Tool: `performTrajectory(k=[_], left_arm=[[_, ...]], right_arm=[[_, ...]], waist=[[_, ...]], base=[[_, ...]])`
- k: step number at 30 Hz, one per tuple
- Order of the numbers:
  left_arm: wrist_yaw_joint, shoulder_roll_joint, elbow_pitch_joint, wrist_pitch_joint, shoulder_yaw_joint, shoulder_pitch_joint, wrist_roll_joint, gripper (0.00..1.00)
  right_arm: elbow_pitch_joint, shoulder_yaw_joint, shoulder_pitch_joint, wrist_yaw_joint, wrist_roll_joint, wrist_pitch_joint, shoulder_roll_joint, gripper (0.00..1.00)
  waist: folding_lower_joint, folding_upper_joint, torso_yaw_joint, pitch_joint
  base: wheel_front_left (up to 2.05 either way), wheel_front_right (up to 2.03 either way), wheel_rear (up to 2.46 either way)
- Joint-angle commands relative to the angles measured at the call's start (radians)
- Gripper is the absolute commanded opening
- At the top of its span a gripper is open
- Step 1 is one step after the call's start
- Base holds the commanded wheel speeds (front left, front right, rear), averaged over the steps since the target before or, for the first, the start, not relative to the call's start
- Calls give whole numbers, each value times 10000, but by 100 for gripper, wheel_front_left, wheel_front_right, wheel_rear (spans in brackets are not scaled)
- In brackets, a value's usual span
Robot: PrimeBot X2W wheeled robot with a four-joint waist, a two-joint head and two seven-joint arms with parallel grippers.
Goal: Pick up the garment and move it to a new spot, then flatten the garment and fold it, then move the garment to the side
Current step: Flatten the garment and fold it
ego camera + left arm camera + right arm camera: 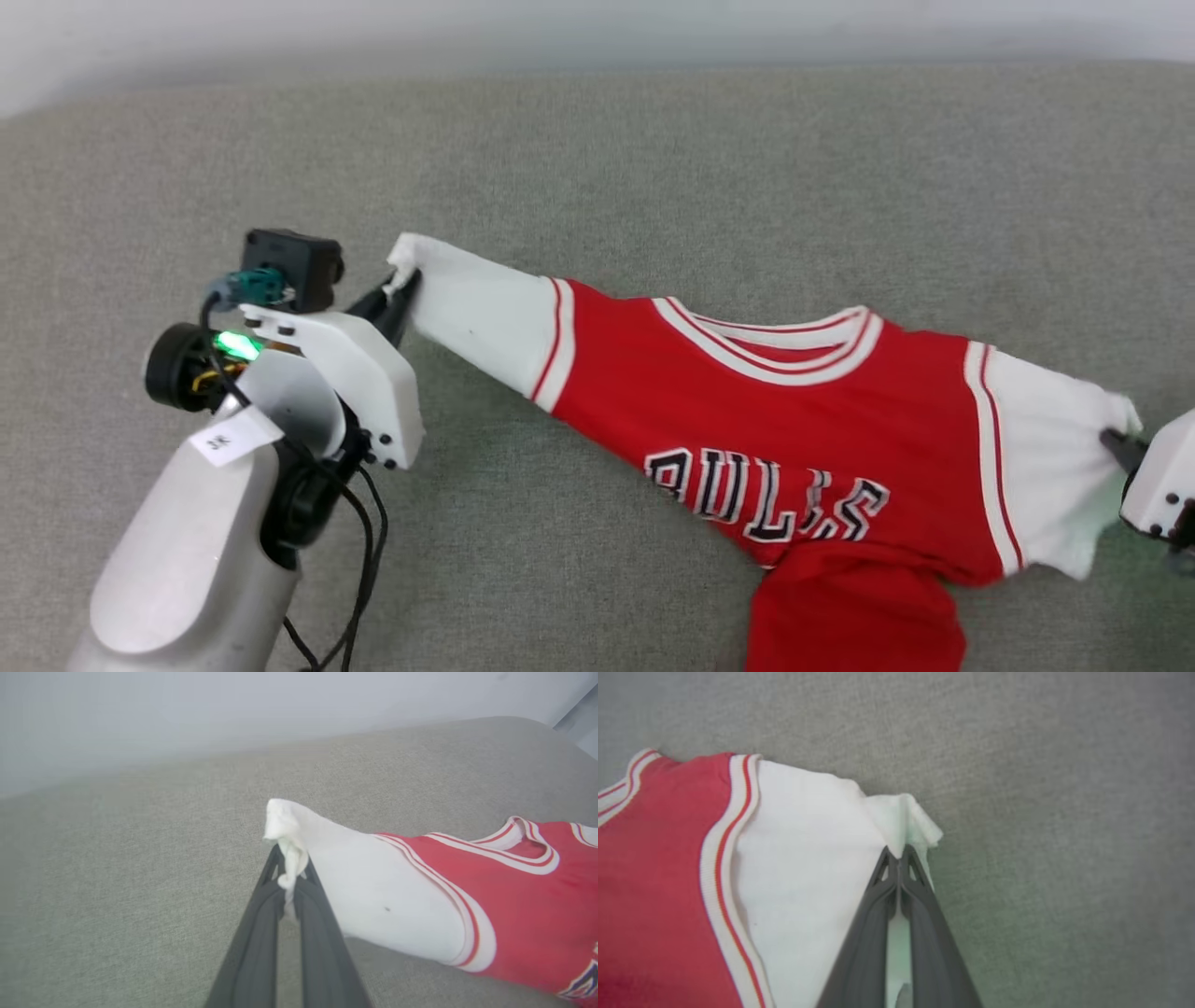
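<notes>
The garment is a red jersey with white sleeves, striped trim and dark white-outlined letters, stretched across the grey cushion between my two arms. My left gripper is shut on the end of its white left-hand sleeve, lifting it a little off the cushion. At the right edge of the head view my right gripper is shut on the edge of the other white sleeve. The jersey's lower part is bunched and runs off the bottom of the head view.
The grey fabric cushion spreads all around the jersey. A pale wall runs along its far edge. Dark cables hang from my left forearm.
</notes>
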State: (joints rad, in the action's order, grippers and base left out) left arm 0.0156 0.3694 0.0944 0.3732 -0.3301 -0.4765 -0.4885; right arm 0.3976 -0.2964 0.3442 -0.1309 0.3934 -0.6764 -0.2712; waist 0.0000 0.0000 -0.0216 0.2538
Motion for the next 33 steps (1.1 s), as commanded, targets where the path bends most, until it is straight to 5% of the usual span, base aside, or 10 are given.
performTrajectory(k=[1,15,33], left_arm=[[83,82,7,-127,110,-122,28,0],[241,687,1510,-1334,982,-2358,477,0],[-21,1104,4187,-3027,823,-8788,1833,0]], right_arm=[[-149,34,-3,5,-72,124,-44,0],[-1497,531,1851,11,-774,1137,-324,0],[193,1697,9039,11,-2682,4258,-964,0]], waist=[[0,0,-60,-212],[0,0,-412,-694],[0,0,-528,1803]], base=[[0,0,0],[0,0,0],[0,0,0]])
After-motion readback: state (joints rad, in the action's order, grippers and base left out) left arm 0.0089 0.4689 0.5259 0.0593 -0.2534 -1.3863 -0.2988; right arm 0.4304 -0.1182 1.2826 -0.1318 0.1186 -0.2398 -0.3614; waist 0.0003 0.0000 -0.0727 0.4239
